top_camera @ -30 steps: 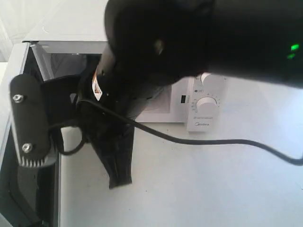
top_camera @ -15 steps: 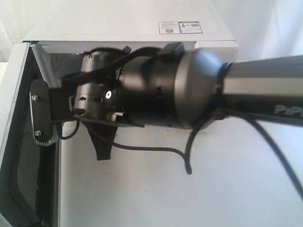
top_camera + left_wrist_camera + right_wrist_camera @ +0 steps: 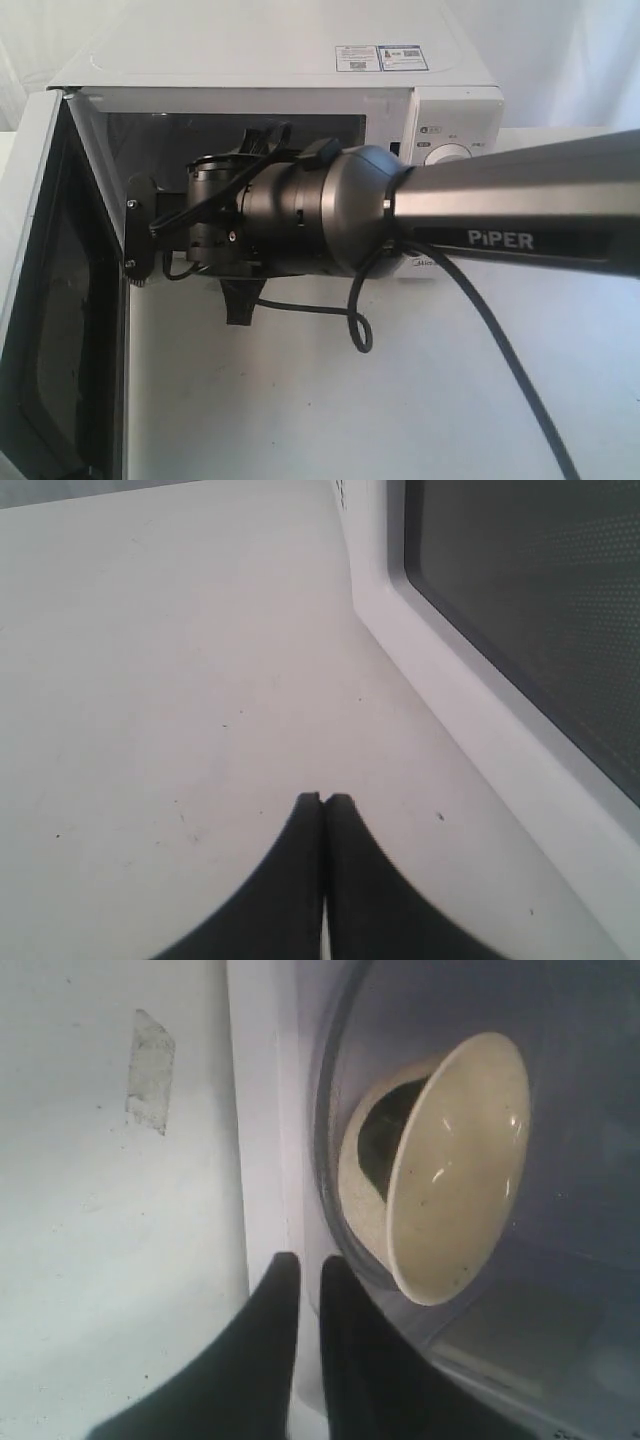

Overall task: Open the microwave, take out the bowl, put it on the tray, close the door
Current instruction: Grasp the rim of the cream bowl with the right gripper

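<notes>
The white microwave (image 3: 300, 60) stands at the back with its door (image 3: 30, 250) swung wide to the left. My right arm reaches across in front of the cavity, and its gripper (image 3: 240, 308) hangs just before the opening. The cream-yellow bowl (image 3: 460, 1170) sits on the glass turntable (image 3: 560, 1290) inside the oven. The right gripper (image 3: 303, 1260) is at the cavity's front lip, short of the bowl, its fingers a narrow crack apart with nothing between them. My left gripper (image 3: 323, 798) is shut and empty over the table beside the door's dark window (image 3: 520, 610). The tray is out of view.
The right arm's black cable (image 3: 350, 325) loops down over the white table (image 3: 400, 400). The knob panel (image 3: 452, 152) shows partly behind the arm. A strip of clear tape (image 3: 150, 1070) lies on the table near the oven's front.
My right arm has drawn back from the camera and lined up with the open cavity, so the microwave's top and knob panel now show. The door stays open.
</notes>
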You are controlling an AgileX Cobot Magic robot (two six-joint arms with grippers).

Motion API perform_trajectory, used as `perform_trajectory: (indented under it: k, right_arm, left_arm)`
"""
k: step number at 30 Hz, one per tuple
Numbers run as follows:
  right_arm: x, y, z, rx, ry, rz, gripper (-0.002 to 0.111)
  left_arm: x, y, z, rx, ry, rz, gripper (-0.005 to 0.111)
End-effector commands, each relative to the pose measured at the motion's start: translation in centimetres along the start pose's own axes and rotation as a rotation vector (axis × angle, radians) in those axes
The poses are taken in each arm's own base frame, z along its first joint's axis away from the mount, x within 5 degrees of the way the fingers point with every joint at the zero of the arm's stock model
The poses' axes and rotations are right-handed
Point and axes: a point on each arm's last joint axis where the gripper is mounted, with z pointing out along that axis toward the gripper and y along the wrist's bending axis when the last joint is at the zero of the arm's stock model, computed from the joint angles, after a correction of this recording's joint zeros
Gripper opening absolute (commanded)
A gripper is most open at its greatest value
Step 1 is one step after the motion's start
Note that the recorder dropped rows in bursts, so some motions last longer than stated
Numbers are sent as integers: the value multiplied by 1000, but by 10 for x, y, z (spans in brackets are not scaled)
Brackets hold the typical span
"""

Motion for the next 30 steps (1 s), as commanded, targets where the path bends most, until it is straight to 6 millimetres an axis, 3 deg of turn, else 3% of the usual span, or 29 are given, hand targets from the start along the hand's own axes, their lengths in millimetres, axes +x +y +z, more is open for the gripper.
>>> perform_trajectory:
  k: [1, 3, 5, 12, 17, 30]
  right_arm:
    - [5, -7, 4, 10, -3, 27, 31]
    - [4, -8, 5, 9, -21, 32, 47]
    - [1, -8, 5, 6, -51, 39, 55]
    - [-7, -7, 4, -4, -143, 33, 57]
    - [-9, -7, 4, -8, -164, 66, 70]
    - [5, -24, 14, 39, -148, 109, 70]
  left_arm:
    - [1, -1, 0, 7, -1, -7, 0]
    - [1, -1, 0, 7, -1, -7, 0]
    - [1, -1, 0, 7, -1, -7, 0]
    - [1, -1, 0, 7, -1, -7, 0]
    - [1, -1, 0, 7, -1, -7, 0]
    - [1, -1, 0, 7, -1, -7, 0]
